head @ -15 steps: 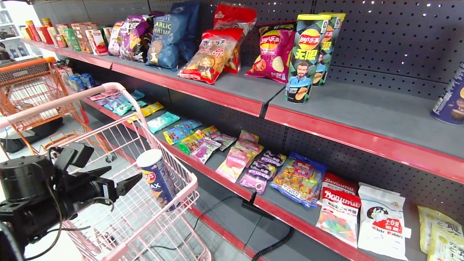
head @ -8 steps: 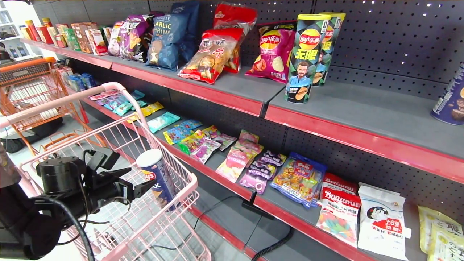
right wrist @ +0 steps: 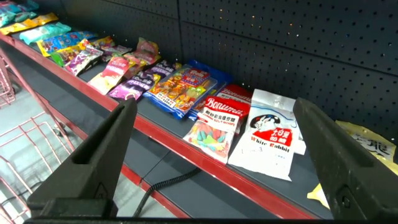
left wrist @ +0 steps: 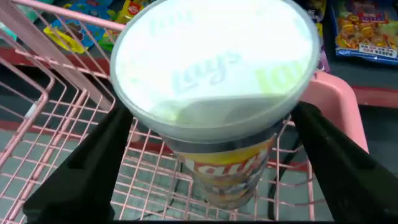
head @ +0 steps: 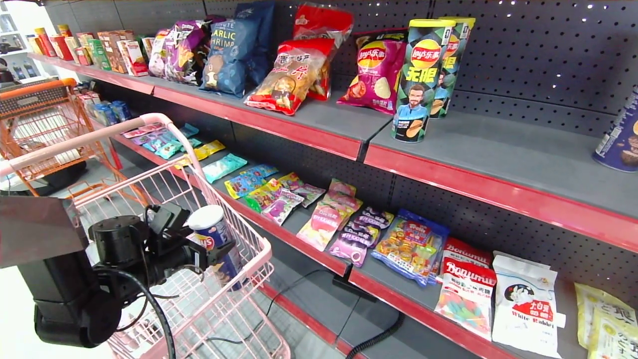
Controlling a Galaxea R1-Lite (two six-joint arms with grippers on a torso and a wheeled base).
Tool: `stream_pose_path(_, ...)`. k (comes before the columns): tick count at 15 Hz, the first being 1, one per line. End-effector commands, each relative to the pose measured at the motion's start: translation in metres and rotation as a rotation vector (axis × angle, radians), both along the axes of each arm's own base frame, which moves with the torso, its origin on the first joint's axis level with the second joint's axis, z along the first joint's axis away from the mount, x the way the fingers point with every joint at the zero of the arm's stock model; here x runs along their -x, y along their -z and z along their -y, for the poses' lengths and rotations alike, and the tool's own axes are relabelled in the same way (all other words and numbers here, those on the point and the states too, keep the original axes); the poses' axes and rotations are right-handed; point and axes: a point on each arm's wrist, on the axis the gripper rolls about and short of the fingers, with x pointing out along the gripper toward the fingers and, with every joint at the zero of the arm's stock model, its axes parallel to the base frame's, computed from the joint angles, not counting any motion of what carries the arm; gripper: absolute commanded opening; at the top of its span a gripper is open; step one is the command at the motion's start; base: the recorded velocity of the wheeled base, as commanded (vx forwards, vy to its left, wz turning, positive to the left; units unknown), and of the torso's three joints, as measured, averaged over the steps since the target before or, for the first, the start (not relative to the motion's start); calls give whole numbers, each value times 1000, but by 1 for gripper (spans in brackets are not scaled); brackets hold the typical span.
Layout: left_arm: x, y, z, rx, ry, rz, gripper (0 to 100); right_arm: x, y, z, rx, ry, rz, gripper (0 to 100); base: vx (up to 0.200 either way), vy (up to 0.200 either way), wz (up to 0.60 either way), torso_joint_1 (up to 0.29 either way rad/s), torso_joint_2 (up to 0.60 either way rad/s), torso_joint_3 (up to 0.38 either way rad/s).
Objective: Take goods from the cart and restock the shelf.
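A blue chip can (head: pixel 215 238) with a white lid (left wrist: pixel 214 62) stands upright in the front corner of the pink cart (head: pixel 260 252). My left gripper (head: pixel 212 247) is open inside the cart at the can's upper part, with one black finger (left wrist: pixel 93 168) on each side of it. Whether the fingers touch the can I cannot tell. My right gripper (right wrist: pixel 214 174) is open with nothing between its fingers, facing the lower shelf (right wrist: pixel 174 134) of snack packs. On the upper shelf (head: pixel 498 149) stand two tall green chip cans (head: pixel 417 82).
Bare grey board lies on the upper shelf right of the green cans, up to a blue can (head: pixel 620 134) at the edge. Chip bags (head: pixel 289 75) fill the shelf's left. An orange cart (head: pixel 35 114) stands behind the pink one. A black cable (head: pixel 374 334) runs on the floor.
My left arm has moved forward and deeper into the cart, from short of the can to having its fingers on both sides of it. The can and cart stayed put.
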Motion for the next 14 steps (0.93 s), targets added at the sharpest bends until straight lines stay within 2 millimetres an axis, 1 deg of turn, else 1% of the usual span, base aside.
stream_pose_path(1,-3,16,3,-4,3,-31,100,0,0,0,0,0,-1,100,0,0,0,0,0,0)
stream_pose_path(2,-3,18,5,-6,-17,-41,100,0,0,0,0,0,-1,100,0,0,0,0,0,0)
stream_pose_path(3,-3,18,7,-3,-15,-37,0,0,0,0,0,0,-1,100,0,0,0,0,0,0)
stream_pose_path(6,-3,5,9,22,-28,9,0,0,0,0,-1,0,-1,100,0,0,0,0,0,0)
stream_pose_path(7,-1,1,8,25,-33,17,0,0,0,0,-1,0,-1,100,0,0,0,0,0,0)
stream_pose_path(8,5,-6,7,32,-42,19,0,0,0,0,-1,0,-1,100,0,0,0,0,0,0)
stream_pose_path(10,25,-26,6,37,-45,21,0,0,0,0,-1,0,-1,100,0,0,0,0,0,0)
stream_pose_path(11,40,-48,5,39,-43,33,0,0,0,0,-1,0,-1,100,0,0,0,0,0,0)
stream_pose_path(12,56,-64,4,40,-46,31,0,0,0,0,-1,0,-1,100,0,0,0,0,0,0)
stream_pose_path(13,68,-77,3,40,-48,33,0,0,0,0,-1,0,-1,100,0,0,0,0,0,0)
stream_pose_path(14,89,-101,-1,40,-57,36,0,0,0,0,0,0,-1,100,0,0,0,0,0,0)
